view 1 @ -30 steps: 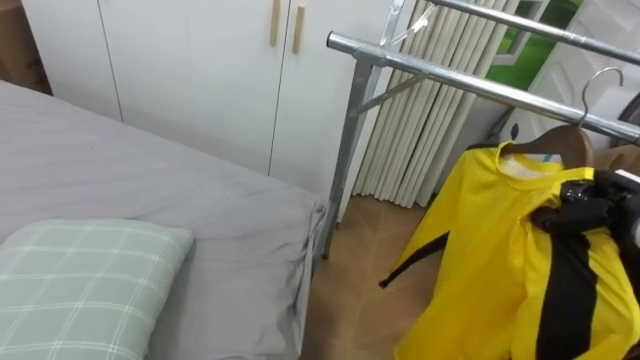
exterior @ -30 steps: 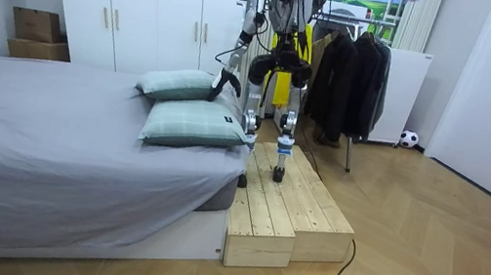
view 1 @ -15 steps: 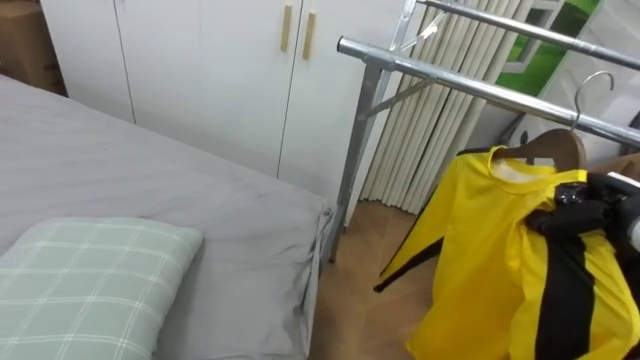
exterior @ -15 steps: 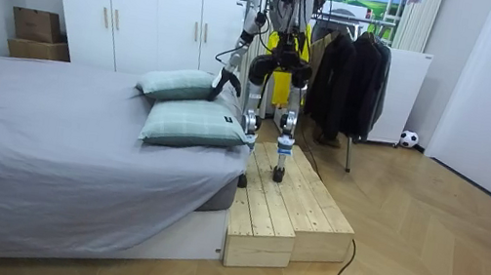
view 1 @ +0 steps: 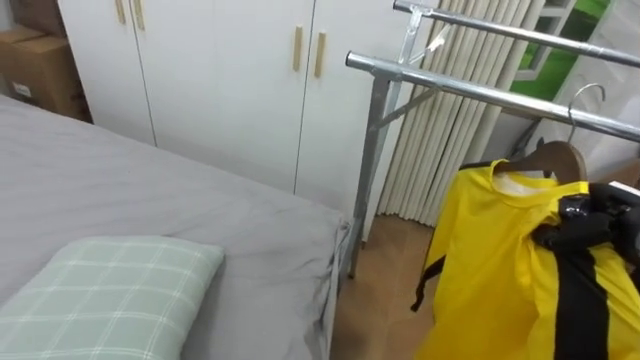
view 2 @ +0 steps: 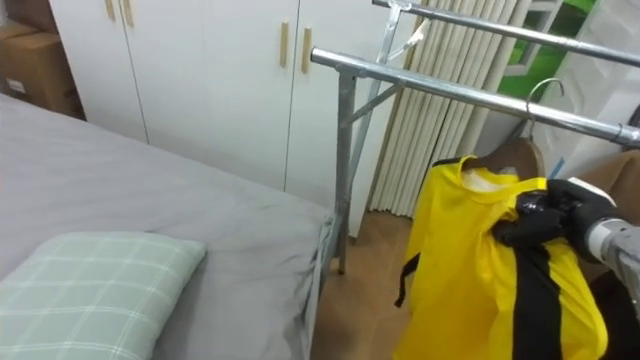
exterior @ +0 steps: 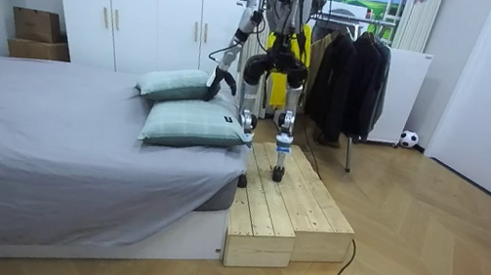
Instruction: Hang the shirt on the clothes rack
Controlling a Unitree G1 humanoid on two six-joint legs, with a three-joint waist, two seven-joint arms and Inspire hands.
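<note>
A yellow shirt [view 1: 495, 260] with a black stripe hangs on a wooden hanger [view 1: 555, 158]. My right hand [view 1: 588, 226] is shut on the hanger at the shirt's shoulder. The hanger's metal hook [view 1: 583, 95] is up at the metal rail [view 1: 470, 90] of the clothes rack; I cannot tell whether it rests on it. In the room view I stand on a wooden platform [exterior: 289, 204] facing the rack, with the yellow shirt [exterior: 284, 60] before me. My left hand [exterior: 218, 80] is held out low over the bed's side.
A grey bed [view 1: 150, 190] with a green checked pillow [view 1: 110, 290] lies to my left, and white wardrobes [view 1: 220, 70] stand behind it. Dark clothes [exterior: 349, 75] hang further along the rack. A cardboard box [view 1: 40, 65] stands by the wardrobe.
The eye view has turned left. The hanger with the shirt has shifted a little toward the rail's left end. In the room view my left arm has swung slightly outward.
</note>
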